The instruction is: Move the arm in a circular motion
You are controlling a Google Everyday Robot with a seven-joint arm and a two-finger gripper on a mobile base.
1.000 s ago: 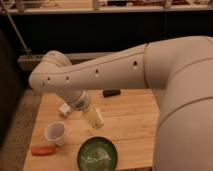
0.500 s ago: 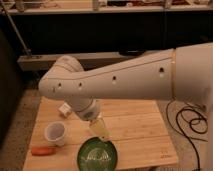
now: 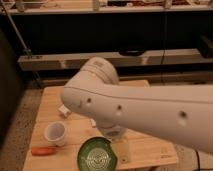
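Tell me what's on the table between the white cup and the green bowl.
Only bare table, seen in the camera view, between white cup and green bowl. The gripper hangs beside the bowl's rim.

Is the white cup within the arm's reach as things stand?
Probably yes. The claw hangs open and empty by the right rim of the green bowl; the white cup stands left of that bowl, uncovered, with nothing above it.
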